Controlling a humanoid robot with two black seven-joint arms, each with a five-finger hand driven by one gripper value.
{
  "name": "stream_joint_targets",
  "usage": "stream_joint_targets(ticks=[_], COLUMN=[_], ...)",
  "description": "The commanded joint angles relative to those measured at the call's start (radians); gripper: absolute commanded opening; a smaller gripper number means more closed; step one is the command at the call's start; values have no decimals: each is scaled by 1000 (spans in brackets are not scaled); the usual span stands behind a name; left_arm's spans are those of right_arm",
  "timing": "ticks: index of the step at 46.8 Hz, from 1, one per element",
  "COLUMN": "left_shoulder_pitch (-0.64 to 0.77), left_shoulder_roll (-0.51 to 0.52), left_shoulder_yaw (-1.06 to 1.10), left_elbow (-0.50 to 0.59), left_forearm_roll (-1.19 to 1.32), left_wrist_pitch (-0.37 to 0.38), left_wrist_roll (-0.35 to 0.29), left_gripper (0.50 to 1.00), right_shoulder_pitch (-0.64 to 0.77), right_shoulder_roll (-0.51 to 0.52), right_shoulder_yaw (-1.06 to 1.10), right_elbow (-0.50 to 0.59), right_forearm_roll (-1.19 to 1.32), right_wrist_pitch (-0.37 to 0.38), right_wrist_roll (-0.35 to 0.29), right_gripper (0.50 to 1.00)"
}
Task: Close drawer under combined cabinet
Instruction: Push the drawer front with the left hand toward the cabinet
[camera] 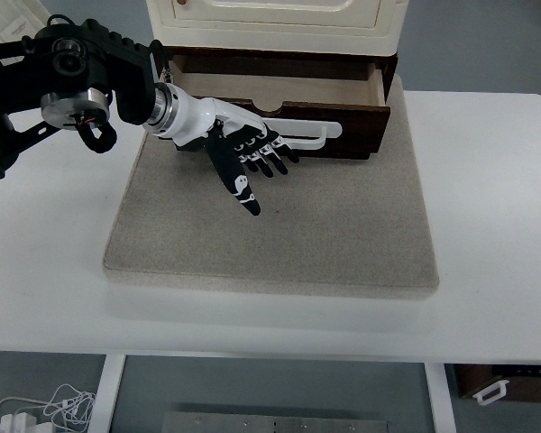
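A cream cabinet (275, 23) stands at the back of the table on a grey mat (270, 234). Under it a dark wooden drawer (343, 126) is pulled out, its inside showing and a white bar handle (316, 135) across its front. My left hand (252, 158) reaches in from the left on a black arm (63, 72). Its white and black fingers (270, 155) are spread just in front of the drawer, near the left end of the handle, holding nothing. The thumb points down toward the mat.
The white table (496, 225) extends to the right and left of the mat. Below the table's front edge lie white cables (45, 410) on the floor and a dark box (509, 383) at the right.
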Motion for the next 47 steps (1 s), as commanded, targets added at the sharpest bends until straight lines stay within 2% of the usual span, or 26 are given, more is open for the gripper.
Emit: stream_joint_targets(ticks=[1,34,47], left_shoulder_pitch=[0,-20,-20], left_shoulder_roll=[-2,-114,-124], left_shoulder_yaw=[-3,-6,-6], left_elbow=[18,175,210], left_forearm_roll=[22,83,86], left_wrist_pitch=[1,9,9], left_wrist_roll=[-1,-7,-11], left_gripper=[1000,1000,1000], right_shoulder_pitch=[0,0,0], right_shoulder_roll=[0,0,0], right_shoulder_yaw=[0,0,0], right_elbow=[0,0,0], right_forearm_roll=[0,0,0], right_wrist_pitch=[-1,0,-1], right_wrist_roll=[0,0,0], right_gripper=[952,952,952])
